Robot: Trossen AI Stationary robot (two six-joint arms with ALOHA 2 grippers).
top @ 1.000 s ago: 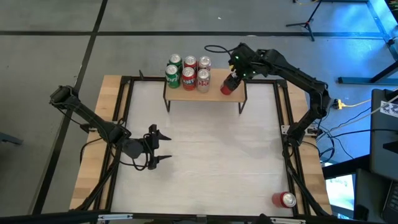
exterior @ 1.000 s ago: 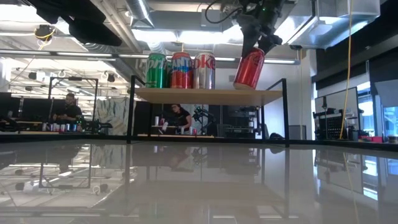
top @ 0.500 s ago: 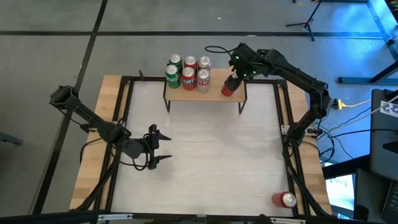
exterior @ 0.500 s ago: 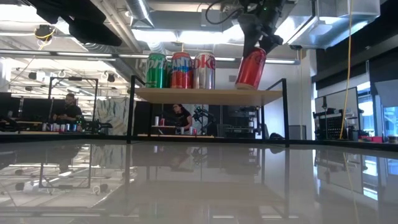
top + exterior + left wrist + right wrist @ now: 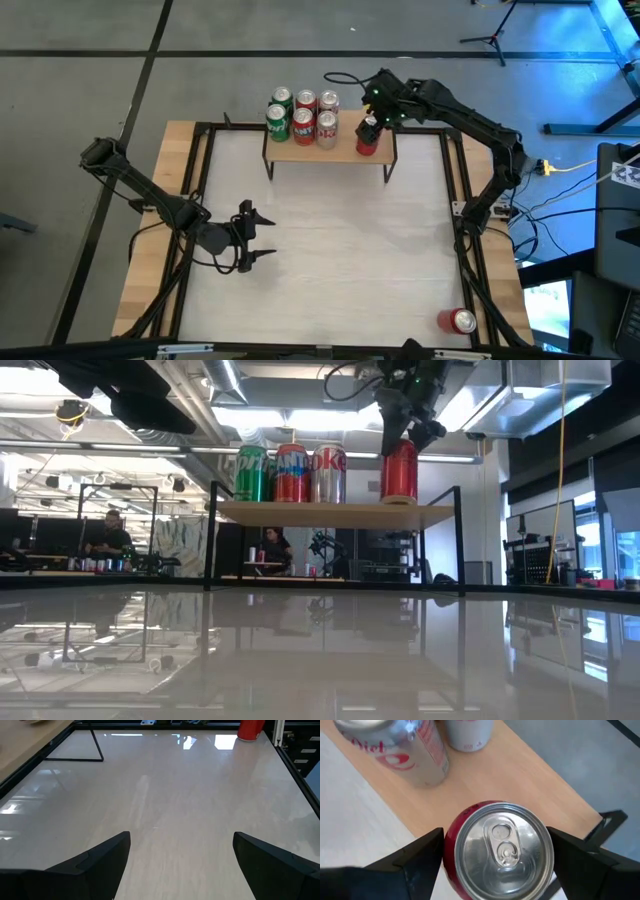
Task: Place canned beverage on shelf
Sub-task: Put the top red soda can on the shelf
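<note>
The shelf (image 5: 338, 148), a light-wood board on thin black legs, stands at the table's far edge. It also shows in the low view (image 5: 300, 513). My right gripper (image 5: 371, 120) is shut on a red can (image 5: 398, 472). The can stands upright on the right part of the board, apart from the other cans. The right wrist view shows the can's silver top (image 5: 502, 845) between my fingers. My left gripper (image 5: 252, 238) is open and empty, well above the table's left middle. My right gripper pinches the red can's upper side wall (image 5: 451, 851) between its two fingers, one on each side. The fingers (image 5: 415, 865) come from above, pointing down. The can is upright, and its bottom (image 5: 398, 499) seems to rest on the shelf board.
Several green, red and silver cans (image 5: 302, 112) stand in two rows on the left half of the shelf. Another red can (image 5: 458, 321) stands at the table's near right corner and also shows in the left wrist view (image 5: 250, 729). A black frame rims the table.
My right gripper has swung the red can from a tilt, with its top leaning toward the table's right, to upright. It has shifted a little toward the table's left. The can now stands on the shelf board.
</note>
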